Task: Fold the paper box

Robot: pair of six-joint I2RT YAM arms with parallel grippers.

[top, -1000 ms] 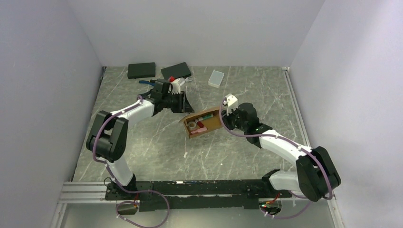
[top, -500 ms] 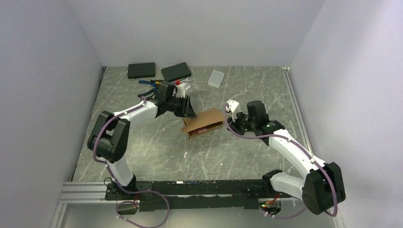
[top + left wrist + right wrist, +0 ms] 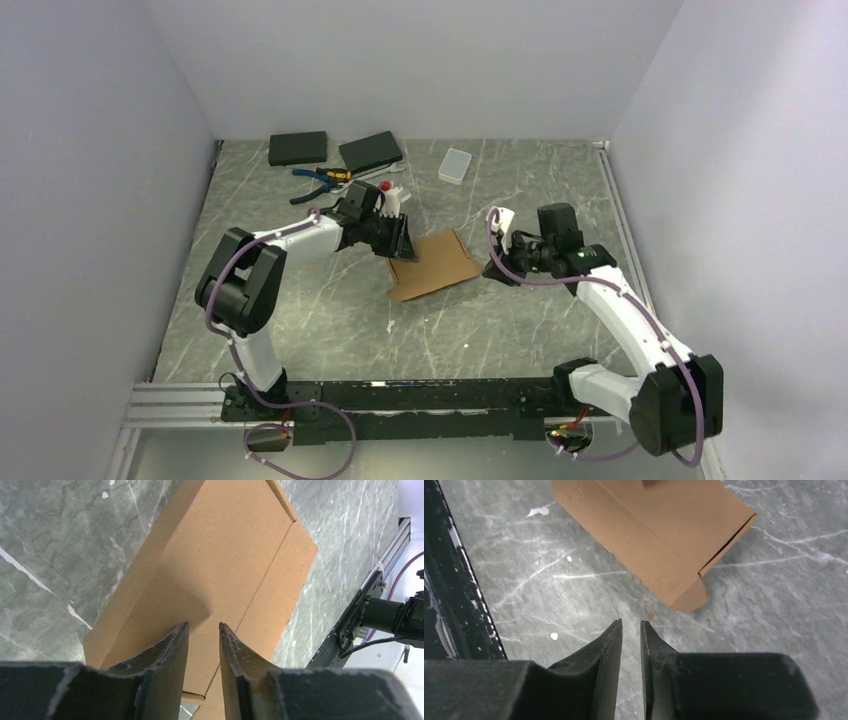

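Note:
The paper box (image 3: 432,263) lies in the middle of the table, plain brown, its lid down flat. In the left wrist view the paper box (image 3: 220,555) fills the area under the jaws. My left gripper (image 3: 398,240) hovers over the box's far-left corner, and the left gripper (image 3: 203,624) has its jaws a little apart with nothing between them. My right gripper (image 3: 494,266) is just off the box's right end. In its own view the right gripper (image 3: 630,621) shows a narrow gap over bare table, short of the paper box (image 3: 659,525).
Two flat black boxes (image 3: 298,148) (image 3: 370,150) and a translucent white case (image 3: 455,165) lie at the back. Blue-and-yellow pliers (image 3: 320,178) sit behind the left gripper. Walls close in left, right and back.
The box stood open with its contents showing; its lid has come down flat. The left gripper moved down onto the box's corner. The right gripper drew back to the right.

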